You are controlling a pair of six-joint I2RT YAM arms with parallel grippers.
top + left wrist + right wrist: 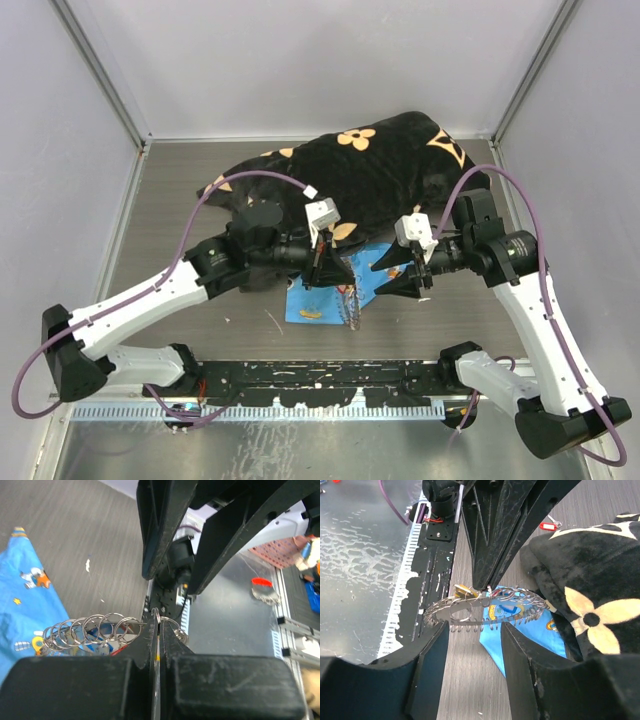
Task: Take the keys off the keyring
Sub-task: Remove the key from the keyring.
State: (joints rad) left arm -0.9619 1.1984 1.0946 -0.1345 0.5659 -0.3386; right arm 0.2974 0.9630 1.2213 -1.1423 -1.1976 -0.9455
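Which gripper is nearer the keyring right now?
Left. The left gripper is pinched shut on the keyring. The right gripper is open, its fingers stopping short of the keyring without gripping it.

Bright, even overhead light; soft shadows under the arms. Glare whitens the metal sheet (right wrist view); left gripper's fingers loom blurred.

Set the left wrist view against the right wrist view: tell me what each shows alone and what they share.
Only the left wrist view: a red-and-silver item lying apart on the metal sheet. Only the right wrist view: the black flowered blanket and a red tag on the table near it. Both: the keyring, the blue cloth, and the left gripper, its fingers shut on the keyring.
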